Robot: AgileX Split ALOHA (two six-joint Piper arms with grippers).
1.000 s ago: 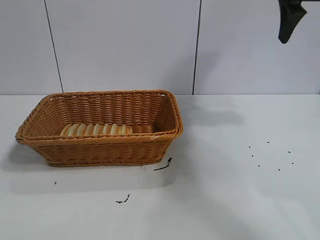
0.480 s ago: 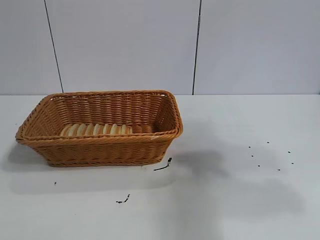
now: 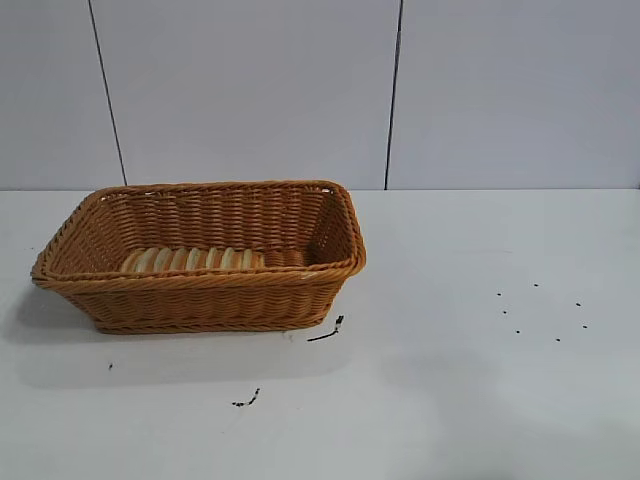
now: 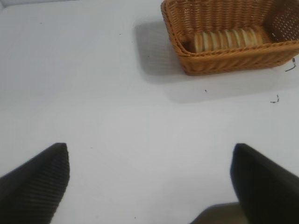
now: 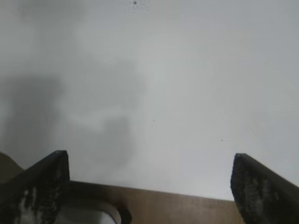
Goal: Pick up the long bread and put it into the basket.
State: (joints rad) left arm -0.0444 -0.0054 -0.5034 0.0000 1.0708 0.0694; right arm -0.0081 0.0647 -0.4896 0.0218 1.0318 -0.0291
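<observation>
While long bread [image 3: 193,259] lies along basket [image 3: 200,285] front wall, both claws wide

No readable text, label, brand, number or sign appears anywhere; the small black marks on the tabletop [image 3: 480,400] beside the basket [image 3: 200,290] form no letters.

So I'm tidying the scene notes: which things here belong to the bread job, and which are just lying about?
Job:
- long bread, lying inside the basket
- basket
- left gripper, open, empty
- right gripper, open, empty

Lying about:
- dark scraps on the table by the basket
- small specks
</observation>
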